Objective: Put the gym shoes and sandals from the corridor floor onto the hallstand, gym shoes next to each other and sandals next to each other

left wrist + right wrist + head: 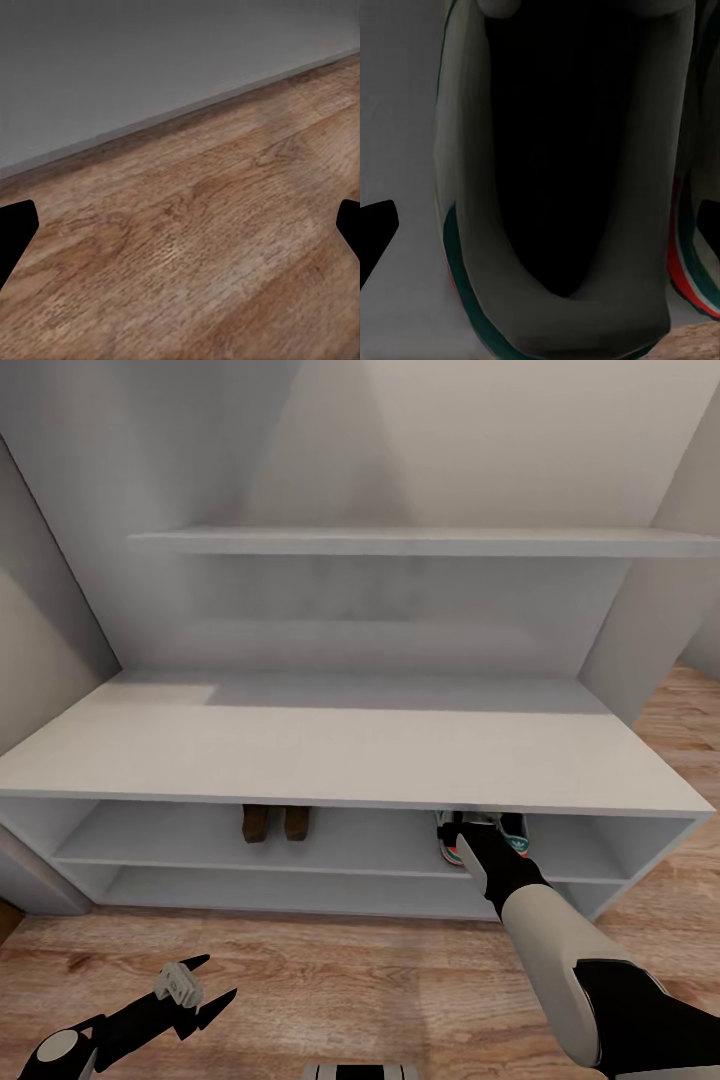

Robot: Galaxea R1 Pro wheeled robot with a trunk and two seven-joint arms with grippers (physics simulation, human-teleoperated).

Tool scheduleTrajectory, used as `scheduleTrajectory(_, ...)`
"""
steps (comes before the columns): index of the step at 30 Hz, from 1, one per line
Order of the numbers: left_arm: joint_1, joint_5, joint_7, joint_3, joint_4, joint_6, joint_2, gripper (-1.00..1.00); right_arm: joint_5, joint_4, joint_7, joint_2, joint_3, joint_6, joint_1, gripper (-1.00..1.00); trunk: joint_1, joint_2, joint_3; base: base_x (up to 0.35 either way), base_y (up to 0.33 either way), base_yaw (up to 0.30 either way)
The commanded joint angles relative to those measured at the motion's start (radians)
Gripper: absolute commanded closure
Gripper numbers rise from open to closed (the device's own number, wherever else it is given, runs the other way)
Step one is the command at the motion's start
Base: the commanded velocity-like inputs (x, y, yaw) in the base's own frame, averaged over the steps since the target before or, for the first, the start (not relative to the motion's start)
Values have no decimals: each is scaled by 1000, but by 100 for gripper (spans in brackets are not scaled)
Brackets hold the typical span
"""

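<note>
Nearest the head camera, the left gripper (205, 985) hangs low over the corridor floor (330, 970), its two black fingers spread wide with nothing between them; the left wrist view shows the same wood planks (202, 247) running up to a grey base edge, with the fingertips at the picture's sides, far apart. Light brown grain covers the floor in front of the hallstand (350, 745), a pale grey-white unit with a broad bench top, two open shoe tiers beneath and a long upper shelf (420, 542) on the back panel, set between plain light walls. On the upper tier, the two sandals (275, 822) stand side by side, brown and close together, left of the middle. Further right on the same tier sit the two gym shoes (480, 835), next to each other, heels toward the robot. The right arm reaches into that tier, and its gripper (470, 845) is at the heel of the left-hand sneaker. From the right wrist camera, that sneaker's dark opening and green-trimmed heel (555, 225) loom very close, with the second sneaker's red and green edge (694, 255) just beside it; whether the right fingers are pinching the shoe or spread, I cannot tell.
</note>
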Motion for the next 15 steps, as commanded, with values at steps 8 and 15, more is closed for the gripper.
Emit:
scheduleTrajectory(8, -1, -10, -4, 5, -1, -6, 0, -100, 1, -2, -1, 0, -5, 5, 0, -100, 0, 0, -1, -69, 0, 0)
scheduleTrajectory(15, -1, -10, -4, 5, -1, -6, 0, -100, 1, -2, -1, 0, -5, 5, 0, -100, 0, 0, -1, -308, 0, 0)
